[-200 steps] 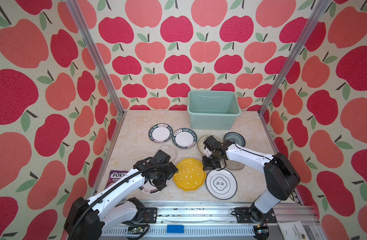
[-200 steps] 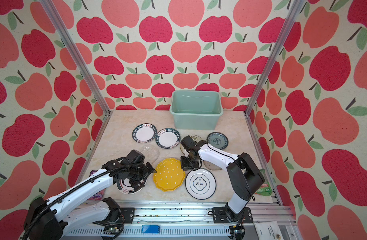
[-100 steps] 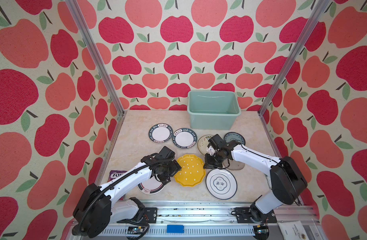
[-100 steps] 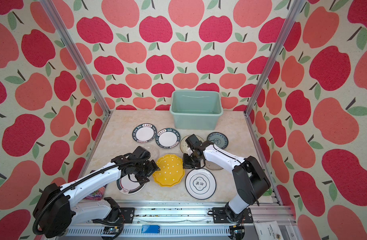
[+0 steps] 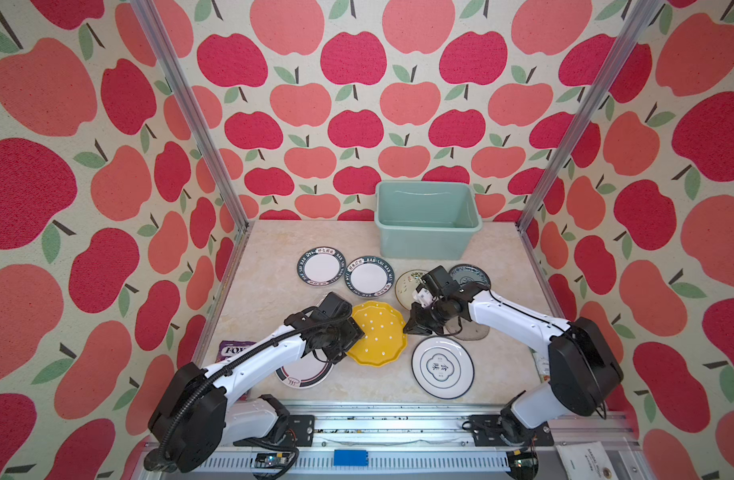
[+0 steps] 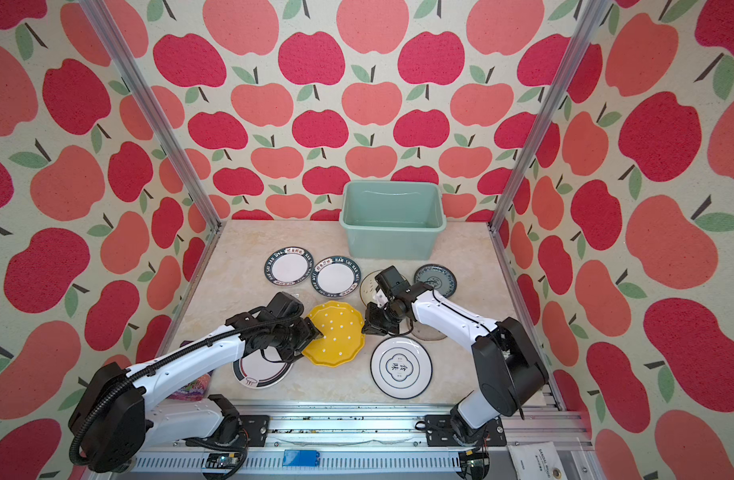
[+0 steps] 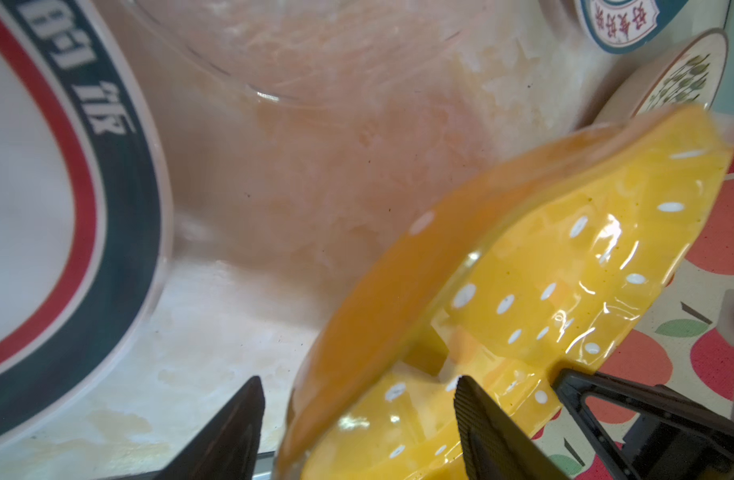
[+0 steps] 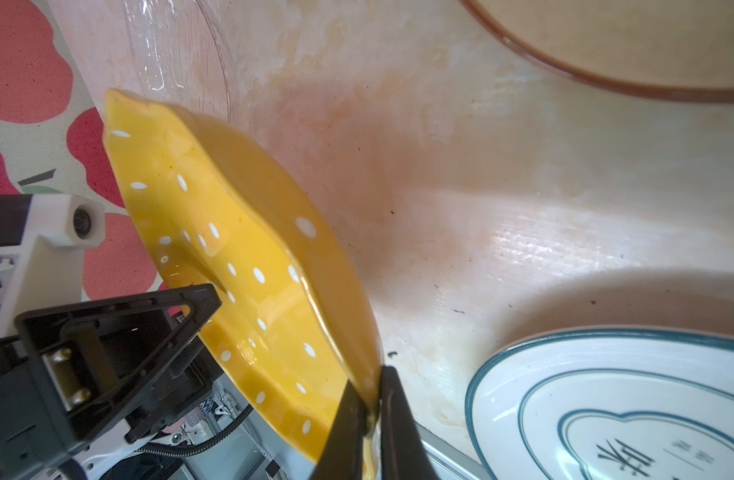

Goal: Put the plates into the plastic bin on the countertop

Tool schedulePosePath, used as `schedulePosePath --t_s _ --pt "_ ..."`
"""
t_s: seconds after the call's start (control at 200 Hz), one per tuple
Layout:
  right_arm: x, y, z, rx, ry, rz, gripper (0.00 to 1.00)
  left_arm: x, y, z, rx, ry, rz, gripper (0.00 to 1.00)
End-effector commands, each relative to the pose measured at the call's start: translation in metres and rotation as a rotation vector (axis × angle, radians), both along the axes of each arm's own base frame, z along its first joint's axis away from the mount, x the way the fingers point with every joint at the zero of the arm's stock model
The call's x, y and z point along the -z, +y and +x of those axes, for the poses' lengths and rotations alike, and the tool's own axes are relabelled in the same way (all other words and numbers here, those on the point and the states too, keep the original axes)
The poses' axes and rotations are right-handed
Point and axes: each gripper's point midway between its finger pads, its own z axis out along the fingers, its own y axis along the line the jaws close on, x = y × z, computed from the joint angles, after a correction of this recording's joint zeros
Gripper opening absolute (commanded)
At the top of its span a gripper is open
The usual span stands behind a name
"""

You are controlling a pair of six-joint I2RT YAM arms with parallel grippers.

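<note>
The yellow scalloped dotted plate (image 5: 378, 332) (image 6: 336, 332) is tilted above the countertop (image 5: 274, 249). My right gripper (image 5: 411, 326) (image 8: 371, 409) is shut on its right rim. My left gripper (image 5: 355, 336) (image 7: 357, 382) is open at the opposite rim, one finger above the plate (image 7: 564, 270) and one below, with a gap still showing. The mint-green plastic bin (image 5: 429, 227) (image 6: 392, 226) stands empty at the back. Two plates with dark lettered rims (image 5: 321, 266) (image 5: 370, 276), a cream floral plate (image 5: 407, 282), a blue patterned plate (image 5: 471, 274) and an emblem plate (image 5: 442, 366) lie flat.
A red-and-dark-rimmed plate (image 5: 303, 374) lies partly under my left arm. A clear glass plate (image 5: 467, 330) sits under my right arm, another (image 7: 274, 50) beyond the yellow one. A purple packet (image 5: 232, 351) lies front left, a green one (image 5: 539, 365) front right.
My left gripper has moved right to the yellow plate's left rim and its jaws have narrowed. My right gripper has raised the plate, which now sits higher and more tilted.
</note>
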Motion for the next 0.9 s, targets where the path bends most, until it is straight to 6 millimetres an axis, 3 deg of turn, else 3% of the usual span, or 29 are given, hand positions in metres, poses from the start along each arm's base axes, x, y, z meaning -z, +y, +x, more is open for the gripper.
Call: schedulePosePath --t_s 0.0,0.28,0.47,0.895 --pt "-0.042 0.021 0.002 -0.030 -0.030 0.187 0.00 -0.003 0.001 0.005 -0.016 -0.057 -0.013 0.70" --pt "-0.045 0.031 0.001 -0.028 0.005 0.250 0.00 -0.014 0.005 0.008 -0.048 -0.153 -0.054 0.58" --pt "-0.044 0.033 0.000 -0.021 0.020 0.269 0.00 -0.033 0.005 0.010 -0.067 -0.248 -0.130 0.48" --pt "-0.044 0.035 0.004 -0.009 0.021 0.276 0.00 -0.044 0.011 0.005 -0.077 -0.284 -0.160 0.25"
